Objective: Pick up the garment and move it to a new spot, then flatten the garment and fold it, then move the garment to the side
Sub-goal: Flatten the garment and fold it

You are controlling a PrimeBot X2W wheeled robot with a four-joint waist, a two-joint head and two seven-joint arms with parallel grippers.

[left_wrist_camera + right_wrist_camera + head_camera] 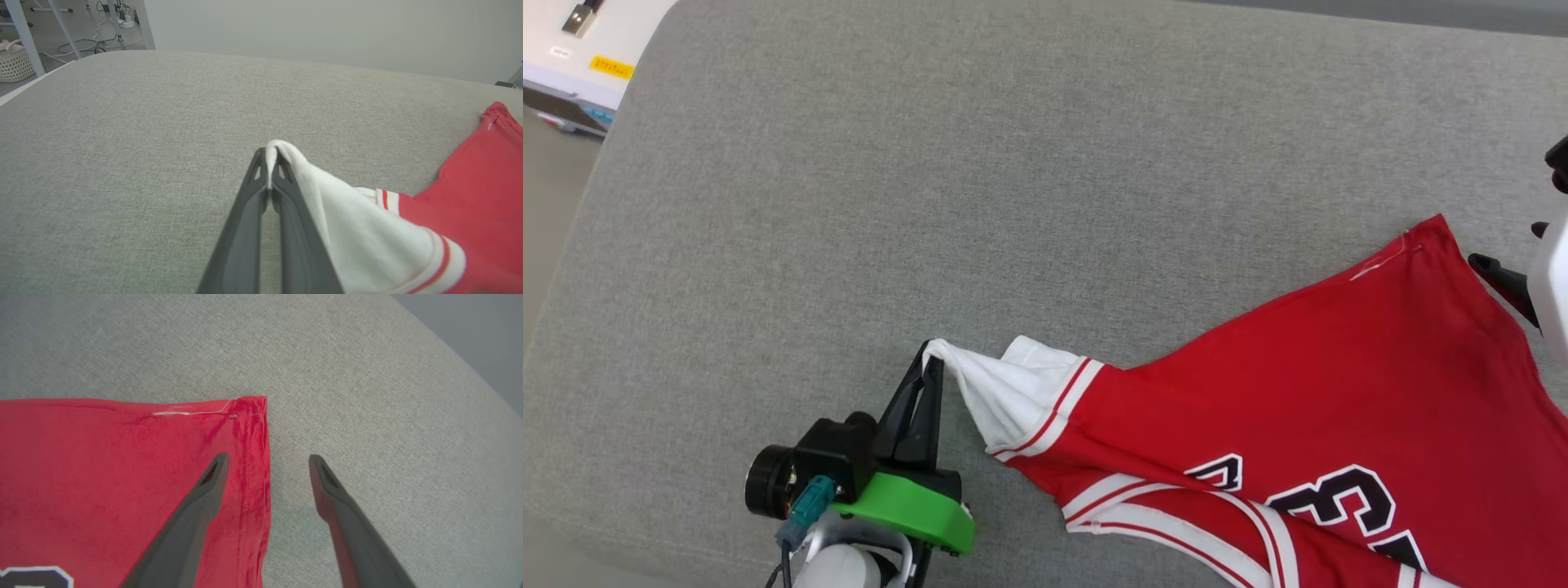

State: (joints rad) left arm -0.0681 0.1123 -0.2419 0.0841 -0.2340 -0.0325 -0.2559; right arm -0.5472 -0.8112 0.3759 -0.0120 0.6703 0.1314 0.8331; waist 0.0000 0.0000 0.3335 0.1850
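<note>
Light was bright, even and diffuse in all three views; shadows were faint, one soft grey patch lying on the cushion (367, 396) by the right gripper (267, 457). Left wrist view bowed the cushion's far edge, and the left gripper (268, 154) blurred toward the bottom edge.

grey fabric cushion (980, 188) bears the red garment (1339, 384).

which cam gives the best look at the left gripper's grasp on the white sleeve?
Left wrist view: the left gripper is shut on the tip of the white sleeve, seen close along the fingers. Head view shows the same pinch from above, smaller. Right wrist view shows the red hem corner of the garment at the open right gripper.
</note>
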